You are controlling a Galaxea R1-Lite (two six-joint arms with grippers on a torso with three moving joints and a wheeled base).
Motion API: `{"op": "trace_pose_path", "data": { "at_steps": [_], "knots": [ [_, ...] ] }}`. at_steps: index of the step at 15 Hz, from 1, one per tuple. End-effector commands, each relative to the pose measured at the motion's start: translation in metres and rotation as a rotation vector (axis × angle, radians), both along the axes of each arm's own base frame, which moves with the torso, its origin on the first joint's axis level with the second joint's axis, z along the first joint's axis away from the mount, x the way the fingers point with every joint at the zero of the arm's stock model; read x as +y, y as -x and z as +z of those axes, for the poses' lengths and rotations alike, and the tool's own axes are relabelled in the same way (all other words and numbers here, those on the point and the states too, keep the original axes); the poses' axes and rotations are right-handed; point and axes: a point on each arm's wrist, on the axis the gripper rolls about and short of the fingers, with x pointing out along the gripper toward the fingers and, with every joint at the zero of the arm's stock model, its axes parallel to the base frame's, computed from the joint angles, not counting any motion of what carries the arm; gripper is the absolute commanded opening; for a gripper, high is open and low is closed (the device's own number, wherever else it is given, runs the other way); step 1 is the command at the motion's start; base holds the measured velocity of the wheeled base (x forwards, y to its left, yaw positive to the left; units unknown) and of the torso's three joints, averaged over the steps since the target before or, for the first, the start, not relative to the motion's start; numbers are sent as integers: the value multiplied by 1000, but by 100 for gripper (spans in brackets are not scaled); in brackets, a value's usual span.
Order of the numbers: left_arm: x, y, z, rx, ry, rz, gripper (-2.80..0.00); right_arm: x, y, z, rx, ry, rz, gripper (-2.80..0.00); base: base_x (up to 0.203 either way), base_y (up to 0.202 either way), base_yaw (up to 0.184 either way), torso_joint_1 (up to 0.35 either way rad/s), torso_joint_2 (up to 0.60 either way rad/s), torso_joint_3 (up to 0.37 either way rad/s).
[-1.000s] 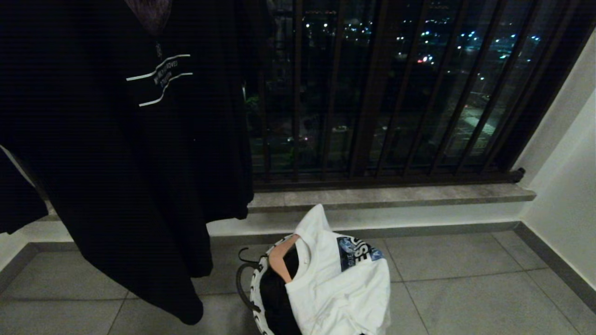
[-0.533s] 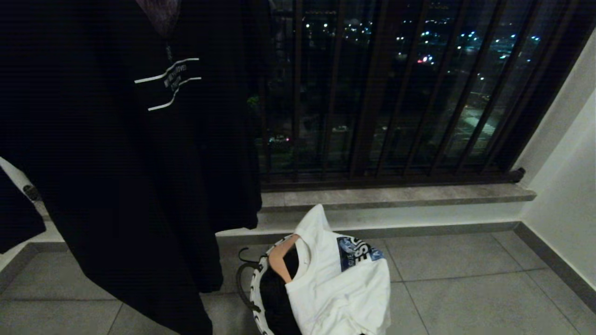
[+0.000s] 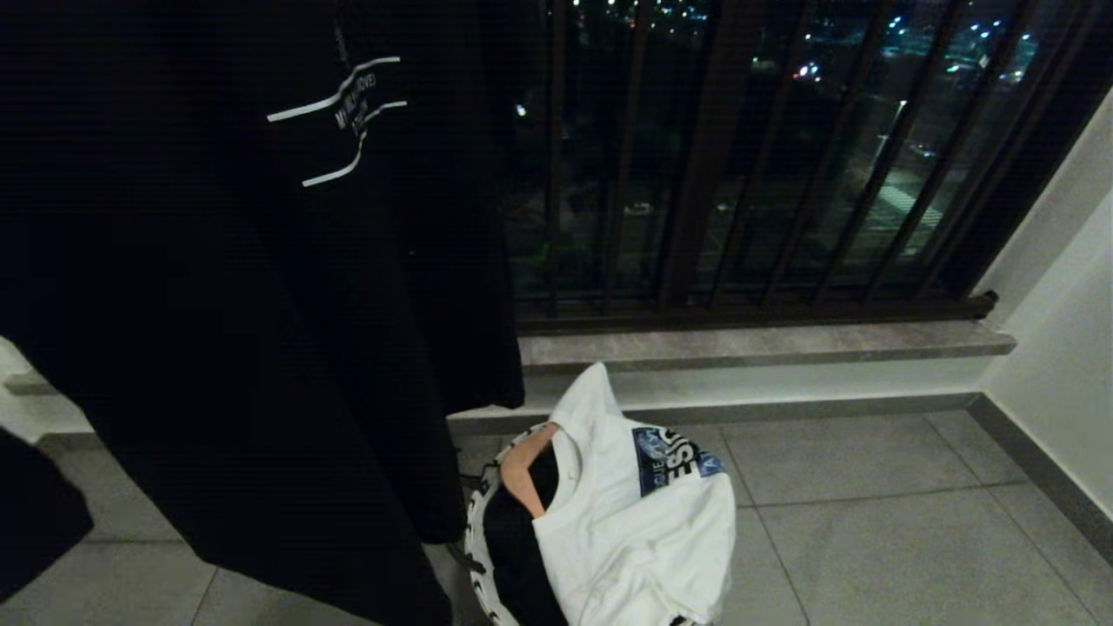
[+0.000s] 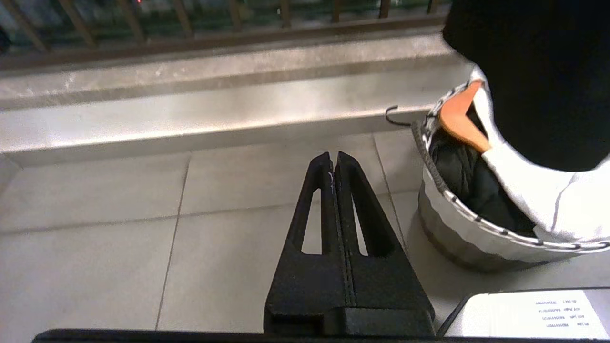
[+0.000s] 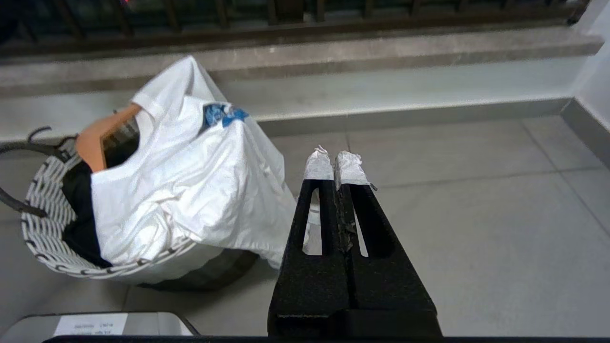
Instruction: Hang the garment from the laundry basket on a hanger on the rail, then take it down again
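The laundry basket (image 3: 476,530), round with a white patterned rim, stands on the tiled floor below the window. A white garment (image 3: 635,522) with a blue print is draped over it, and a wooden hanger (image 3: 520,465) sits in its neck. Dark cloth lies inside the basket. In the left wrist view the basket (image 4: 476,219) and hanger (image 4: 460,119) lie off to one side of my left gripper (image 4: 333,159), which is shut and empty above the floor. My right gripper (image 5: 336,159), with white-taped tips, is shut and empty beside the garment (image 5: 190,186). Neither gripper shows in the head view. The rail is out of view.
A large black T-shirt (image 3: 261,304) hangs at the left, its hem reaching down beside the basket. Behind the basket are a stone sill (image 3: 765,343) and a dark window grille (image 3: 713,174). A white wall (image 3: 1061,348) closes off the right.
The whole head picture has shifted, so the camera has moved. The hanging black shirt now fills more of the left. The basket and white garment lie as before.
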Motion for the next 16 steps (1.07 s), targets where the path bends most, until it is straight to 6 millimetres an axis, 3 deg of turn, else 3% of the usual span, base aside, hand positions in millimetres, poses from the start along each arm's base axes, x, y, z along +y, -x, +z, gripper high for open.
{"op": "trace_pose_path", "data": {
  "at_steps": [1,16],
  "knots": [
    [0,0,0,-1,0,-1,-280,0,0,0,1,0,0,-280,0,0,0,2,2,-197],
    [0,0,-1,1,0,-1,-280,0,0,0,1,0,0,-280,0,0,0,2,2,-199]
  ]
}}
